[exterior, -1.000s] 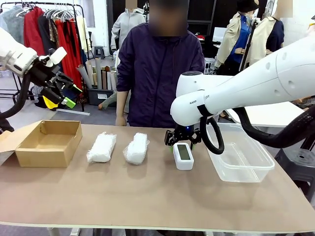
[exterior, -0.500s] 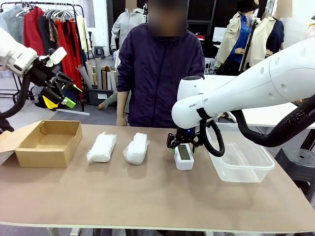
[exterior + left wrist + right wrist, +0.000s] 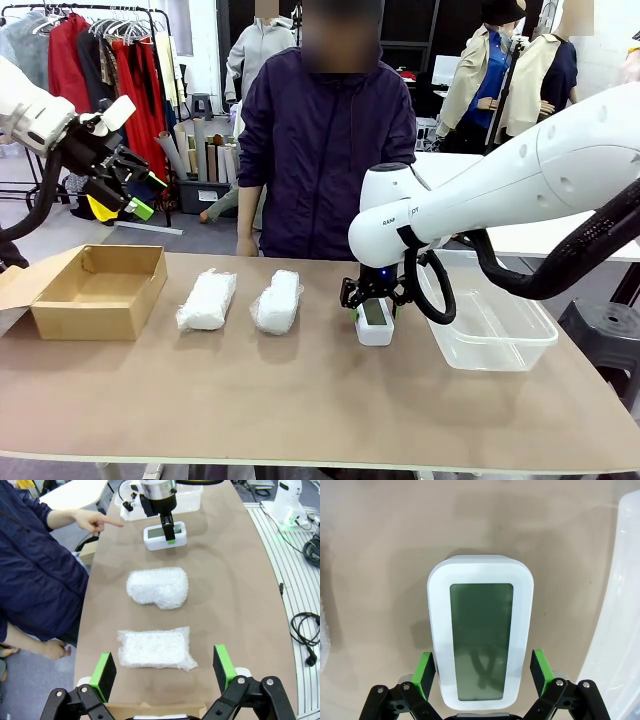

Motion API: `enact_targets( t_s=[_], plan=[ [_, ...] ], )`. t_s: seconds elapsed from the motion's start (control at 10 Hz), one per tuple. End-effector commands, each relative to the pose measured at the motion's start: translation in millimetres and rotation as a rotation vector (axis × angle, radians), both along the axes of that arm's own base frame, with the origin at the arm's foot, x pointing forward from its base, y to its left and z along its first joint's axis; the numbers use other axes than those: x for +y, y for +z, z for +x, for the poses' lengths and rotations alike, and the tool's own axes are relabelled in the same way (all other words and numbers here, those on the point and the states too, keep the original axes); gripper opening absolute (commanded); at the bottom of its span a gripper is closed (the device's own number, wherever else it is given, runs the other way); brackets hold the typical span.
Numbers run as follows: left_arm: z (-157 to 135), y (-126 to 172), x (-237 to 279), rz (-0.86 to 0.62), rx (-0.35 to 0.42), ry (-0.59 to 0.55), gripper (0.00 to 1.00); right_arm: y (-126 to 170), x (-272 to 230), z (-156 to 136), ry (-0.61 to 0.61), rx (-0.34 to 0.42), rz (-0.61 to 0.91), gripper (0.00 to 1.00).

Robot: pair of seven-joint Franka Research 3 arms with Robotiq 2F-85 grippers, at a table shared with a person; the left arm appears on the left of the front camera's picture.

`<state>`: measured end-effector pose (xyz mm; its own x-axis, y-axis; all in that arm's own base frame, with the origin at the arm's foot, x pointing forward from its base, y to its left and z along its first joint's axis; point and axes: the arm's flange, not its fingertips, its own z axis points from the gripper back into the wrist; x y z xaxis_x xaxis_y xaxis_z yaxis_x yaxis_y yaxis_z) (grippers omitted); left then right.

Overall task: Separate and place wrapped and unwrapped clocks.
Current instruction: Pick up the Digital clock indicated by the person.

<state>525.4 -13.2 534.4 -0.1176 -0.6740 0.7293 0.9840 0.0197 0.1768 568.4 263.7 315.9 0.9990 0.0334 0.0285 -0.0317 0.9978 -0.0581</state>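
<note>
right jaws: wide open, gripping nothing yet. you've got them down over the bare clock (image 3: 480, 630), one green pad (image 3: 425, 675) on each long side of its near end.
clock vs right jaws: centred between them, screen up, flat on the tabletop (image 3: 300, 400), long axis running straight out from the jaws. the pads sit just beside the white casing; can't tell if they touch.
why that pose: my read is you straddle the narrow width because that's the span the jaws fit around. lined up like this, a plain close should catch it square.
clear tub (image 3: 500, 362): just off one side of the right jaws, so likely a short hop for the bare one.
left jaws: also wide open and empty, parked high above the cardboard box (image 3: 85, 322), out of the way.
wrapped clocks: two bundles, the near one (image 3: 156, 649) straight ahead of the left jaws, the far one (image 3: 157, 587) beyond it. they're apart from each other and both clear of the right jaws.
person's hand (image 3: 97, 524): pointing toward the bare clock, looks like the cue for what goes first.
</note>
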Motion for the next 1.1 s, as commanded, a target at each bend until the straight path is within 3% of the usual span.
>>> enact_targets(
  t_s=[0.0, 0.1, 0.2, 0.7, 1.0],
  plan=[
    [0, 2, 1, -0.004, -0.005, 0.001, 1.0, -2, 2, 7, -0.046, -0.014, 0.002, 1.0],
    [0, 2, 1, -0.004, -0.005, 0.001, 1.0, -4, 0, 7, -0.036, -0.019, 0.008, 1.0],
    [0, 2, 1, -0.004, -0.005, 0.001, 1.0, -6, -1, 7, -0.028, -0.03, 0.01, 0.93],
    [0, 2, 1, -0.004, -0.005, 0.001, 1.0, -4, -6, 7, -0.019, -0.038, 0.04, 0.0],
    [0, 2, 1, -0.004, -0.005, 0.001, 1.0, 29, -12, 4, 0.025, -0.071, 0.058, 0.0]
  ],
)
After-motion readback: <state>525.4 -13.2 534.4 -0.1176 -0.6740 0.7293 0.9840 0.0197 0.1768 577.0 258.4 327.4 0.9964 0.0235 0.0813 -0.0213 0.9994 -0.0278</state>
